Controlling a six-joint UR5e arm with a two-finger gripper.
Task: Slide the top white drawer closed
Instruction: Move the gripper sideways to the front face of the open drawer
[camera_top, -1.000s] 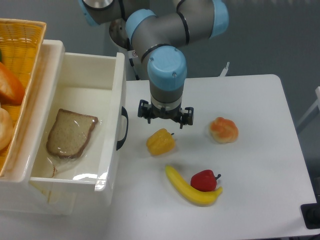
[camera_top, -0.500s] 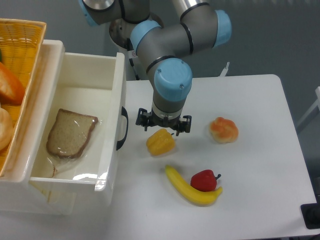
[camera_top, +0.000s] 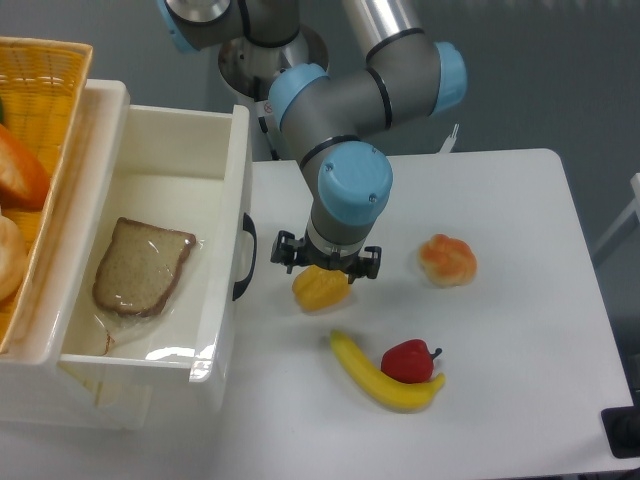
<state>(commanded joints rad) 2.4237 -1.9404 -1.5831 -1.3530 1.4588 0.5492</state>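
Note:
The top white drawer stands pulled out at the left, its flat front panel facing right with a curved black handle. A slice of bread in clear wrap lies inside it. My gripper hangs just right of the handle, pointing down over a yellow pepper. Its fingers show beneath the wrist, spread wide open. The gripper is not touching the drawer front.
A yellow wicker basket with food sits on top at the far left. On the white table lie a bread roll, a banana and a red pepper. A second white drawer front sits below.
The gripper has moved down the image a little, closer over the yellow pepper. The drawer has not moved.

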